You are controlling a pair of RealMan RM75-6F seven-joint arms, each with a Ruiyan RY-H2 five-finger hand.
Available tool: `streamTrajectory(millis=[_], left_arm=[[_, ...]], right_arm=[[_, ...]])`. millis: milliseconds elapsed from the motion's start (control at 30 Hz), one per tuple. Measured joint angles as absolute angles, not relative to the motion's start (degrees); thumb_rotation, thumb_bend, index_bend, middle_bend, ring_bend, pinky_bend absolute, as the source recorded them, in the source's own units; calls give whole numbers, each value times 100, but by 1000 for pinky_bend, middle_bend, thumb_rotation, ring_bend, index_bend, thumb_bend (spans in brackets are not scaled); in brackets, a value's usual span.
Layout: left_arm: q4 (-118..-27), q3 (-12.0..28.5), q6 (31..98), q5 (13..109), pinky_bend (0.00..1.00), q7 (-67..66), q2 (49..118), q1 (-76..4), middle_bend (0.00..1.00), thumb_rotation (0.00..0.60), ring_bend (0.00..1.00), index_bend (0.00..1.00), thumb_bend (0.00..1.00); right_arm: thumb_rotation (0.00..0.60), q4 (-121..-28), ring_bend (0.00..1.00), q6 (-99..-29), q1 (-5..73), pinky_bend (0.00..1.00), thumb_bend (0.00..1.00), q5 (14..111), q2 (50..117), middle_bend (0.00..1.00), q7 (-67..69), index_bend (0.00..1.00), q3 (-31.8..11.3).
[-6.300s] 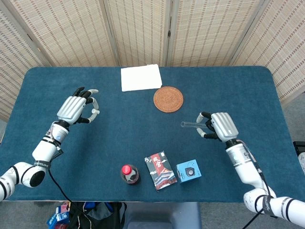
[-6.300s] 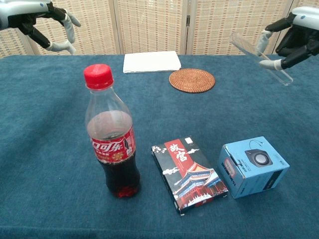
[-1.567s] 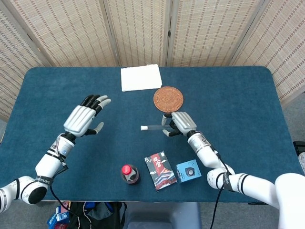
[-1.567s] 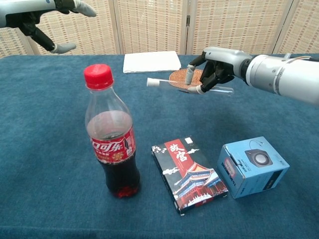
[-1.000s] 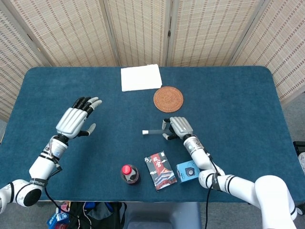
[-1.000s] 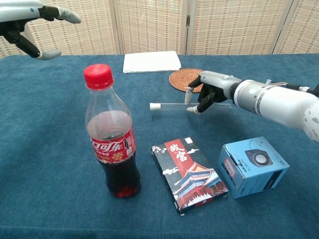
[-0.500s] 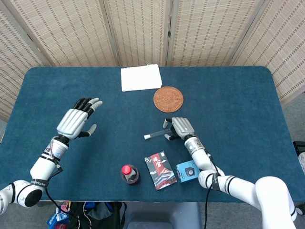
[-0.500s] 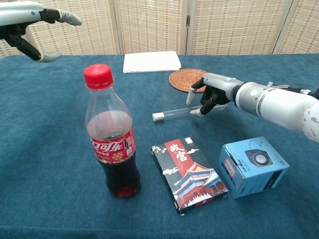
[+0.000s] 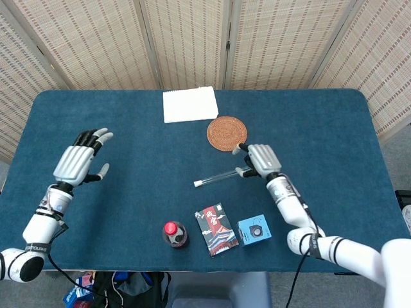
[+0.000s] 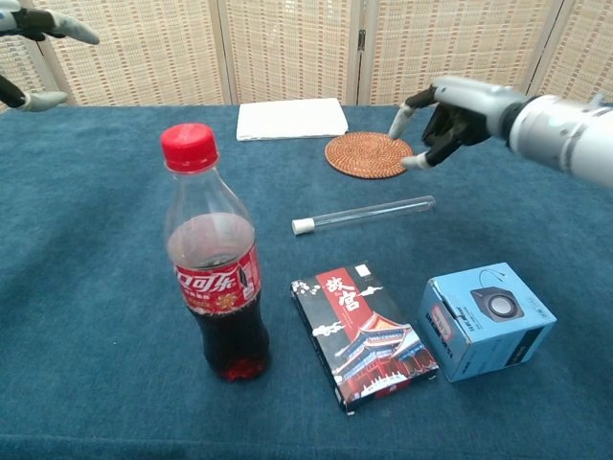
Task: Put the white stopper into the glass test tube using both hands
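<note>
The glass test tube (image 9: 218,177) (image 10: 369,213) lies flat on the blue cloth, its white stopper (image 9: 197,184) (image 10: 303,226) sitting in the left end. My right hand (image 9: 262,160) (image 10: 448,107) hovers above and to the right of the tube's closed end, fingers apart, holding nothing and clear of the tube. My left hand (image 9: 78,162) (image 10: 34,29) floats far to the left, fingers spread and empty.
A cola bottle (image 10: 214,259) with a red cap (image 9: 171,228), a card box (image 9: 216,229) (image 10: 362,335) and a small blue box (image 9: 254,231) (image 10: 487,319) stand near the front edge. A woven coaster (image 9: 227,133) (image 10: 369,154) and white cloth (image 9: 189,104) (image 10: 291,119) lie farther back.
My right hand has let go of the stoppered tube, which now lies on the cloth, and has lifted up and to the right. My left hand has drifted further left.
</note>
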State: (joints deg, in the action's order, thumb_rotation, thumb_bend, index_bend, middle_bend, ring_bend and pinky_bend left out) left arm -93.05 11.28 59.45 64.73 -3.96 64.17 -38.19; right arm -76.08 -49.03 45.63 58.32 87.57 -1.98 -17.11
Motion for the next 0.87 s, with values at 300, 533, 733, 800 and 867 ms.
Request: streamTrajectory(millis=[300,533,733,800,867], left_arm=[[-8986,939,6536,6506,0,142,6308,-3075,42,600,9,139,403],[-8886,694,7270,6707,0,313,6259,-2338,42,600,8,145,402],[-9169,456,7834,6871,0,268,6178,-1742,42,600,8,144,403],[-9343,395,8028,6959,0,226,6138,-1569,42,600,8,143,402],[-9506,340,8198,7067,0,196,6107,-1426,42,600,8,143,402]], right_arm=[[600,-9432,744,-6336,3338,914,444,6269,6908,721,-624,407,-1416],[600,-9982,554,-7478,2333,730,444,6905,6325,578,-792,407,-877],[600,-10130,537,-8305,1522,723,444,7561,6105,562,-595,409,-398],[600,-10171,537,-8520,1300,723,444,7720,6056,562,-579,417,-269],[600,-10225,536,-8669,1140,723,444,7824,6024,562,-556,424,-187]])
